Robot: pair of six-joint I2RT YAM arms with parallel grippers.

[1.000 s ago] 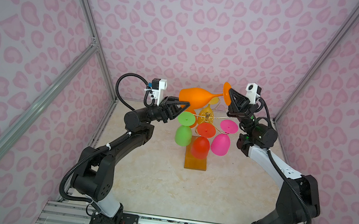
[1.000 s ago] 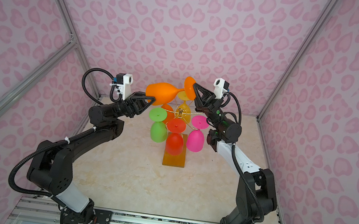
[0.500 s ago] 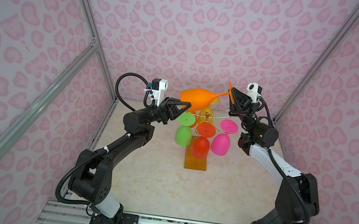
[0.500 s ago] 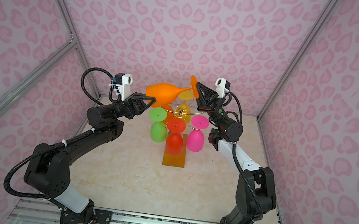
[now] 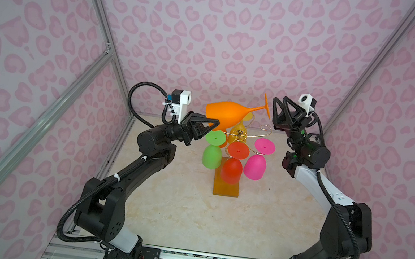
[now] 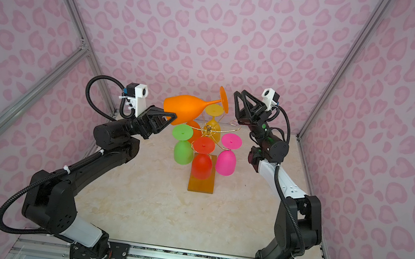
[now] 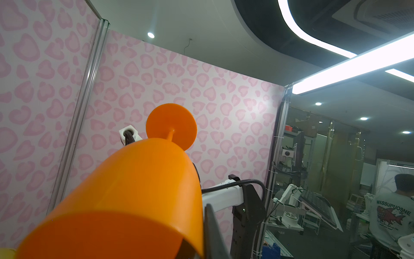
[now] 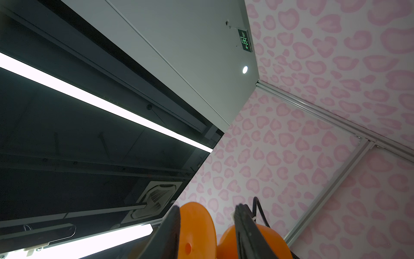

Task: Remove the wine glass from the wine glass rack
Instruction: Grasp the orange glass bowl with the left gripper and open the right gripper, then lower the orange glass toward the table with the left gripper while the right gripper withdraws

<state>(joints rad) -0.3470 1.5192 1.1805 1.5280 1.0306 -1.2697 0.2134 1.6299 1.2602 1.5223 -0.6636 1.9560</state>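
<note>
An orange wine glass [image 5: 228, 113] [image 6: 187, 109] lies on its side in the air above the wine glass rack [image 5: 239, 135] [image 6: 207, 130], a gold wire stand on an amber base [image 5: 225, 190]. My left gripper [image 5: 216, 122] [image 6: 175, 116] is shut on the rim of its bowl; in the left wrist view the bowl [image 7: 134, 190] fills the near field beside one finger [image 7: 212, 233]. My right gripper [image 5: 279, 99] [image 6: 240, 92] is open, and its fingers [image 8: 244, 231] are clear of the glass's foot [image 8: 197, 226], just to the right of it.
Green [image 5: 212, 156], red [image 5: 232, 170] and pink [image 5: 255, 166] glasses hang bowl-down from the rack, with a yellow one [image 5: 239, 133] at the back. Pink patterned walls close in on three sides. A beige tabletop [image 5: 187, 216] spreads in front of the rack.
My left gripper has shut on the bowl's rim. My right gripper, shut on the foot a second ago, has opened and eased back slightly. The glass has stayed nearly in place.
</note>
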